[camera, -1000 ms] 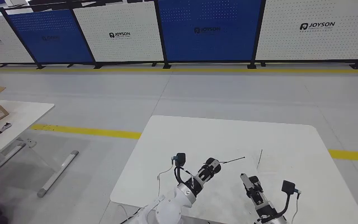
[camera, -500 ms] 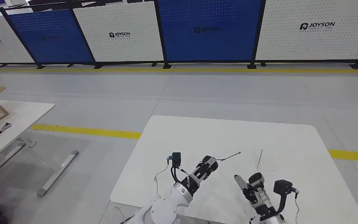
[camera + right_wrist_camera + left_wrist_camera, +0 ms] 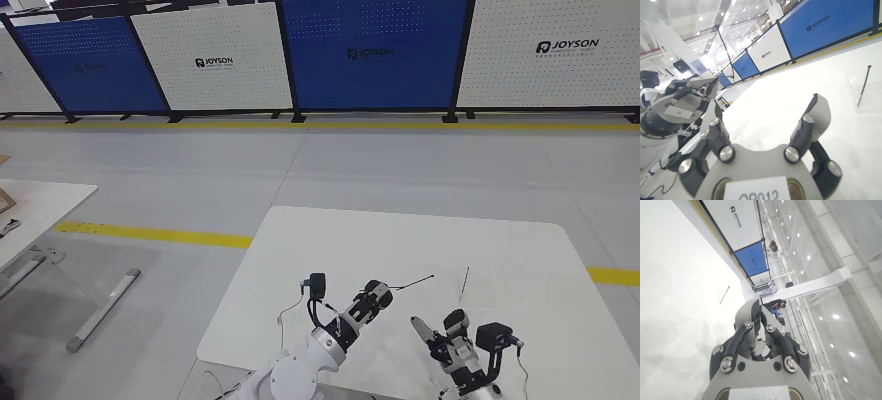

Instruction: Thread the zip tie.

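Note:
My left gripper (image 3: 378, 290) hovers over the white table (image 3: 400, 235) near its front, shut on the black zip tie (image 3: 412, 283). The tie sticks out past its fingertips toward the table's middle. From the right wrist, this left gripper (image 3: 714, 83) shows with the held zip tie (image 3: 725, 47) rising thin and slightly bent. My right gripper (image 3: 436, 322) sits just to the right, closer to the front edge, open (image 3: 766, 105) with nothing between its fingers. A second zip tie (image 3: 465, 283) lies flat on the table beyond both grippers (image 3: 864, 87) (image 3: 724, 294).
The loose zip tie rests on a faint clear sheet (image 3: 852, 89). The table's far half is bare white surface. Blue and white partition panels (image 3: 370, 55) stand across the floor behind a yellow line.
My right gripper has turned and shifted slightly left toward the front edge, its fingers now showing spread apart. The left gripper and its zip tie wobbled a little in place.

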Robot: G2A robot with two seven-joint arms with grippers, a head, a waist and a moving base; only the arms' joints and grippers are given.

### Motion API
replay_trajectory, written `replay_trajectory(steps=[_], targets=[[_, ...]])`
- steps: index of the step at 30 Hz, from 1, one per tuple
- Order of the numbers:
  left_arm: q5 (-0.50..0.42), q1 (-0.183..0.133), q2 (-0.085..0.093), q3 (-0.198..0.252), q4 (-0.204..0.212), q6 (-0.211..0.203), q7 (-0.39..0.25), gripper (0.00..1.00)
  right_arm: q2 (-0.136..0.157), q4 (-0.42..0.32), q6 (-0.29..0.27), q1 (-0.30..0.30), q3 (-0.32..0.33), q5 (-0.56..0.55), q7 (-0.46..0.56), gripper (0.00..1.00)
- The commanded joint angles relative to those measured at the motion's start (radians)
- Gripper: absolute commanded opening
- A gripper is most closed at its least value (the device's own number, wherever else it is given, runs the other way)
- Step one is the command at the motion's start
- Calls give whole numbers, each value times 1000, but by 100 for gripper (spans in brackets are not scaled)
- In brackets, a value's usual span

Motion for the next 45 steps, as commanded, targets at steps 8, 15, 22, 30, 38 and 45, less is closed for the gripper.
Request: replay_trajectory(steps=[8, 15, 22, 30, 38, 45], targets=[[76, 17, 0, 37, -19, 11, 4, 0, 1, 16, -6, 2, -6, -70, -8, 100], [78, 11, -1, 45, -13, 7, -12, 0, 0, 22, -7, 10, -8, -44, 10, 100], [101, 5, -4, 70, -14, 11, -14, 0, -9, 39, 85, 33, -28, -73, 9, 100], [101, 5, -4, 70, -13, 10, -14, 0, -10, 40, 75, 35, -30, -60, 15, 100], [130, -3, -8, 91, -3, 16, 8, 0, -11, 66, 10, 60, -45, -42, 61, 74], [136, -13, -14, 105, 9, 22, 25, 0, -10, 59, -13, 53, -35, -30, 53, 40]])
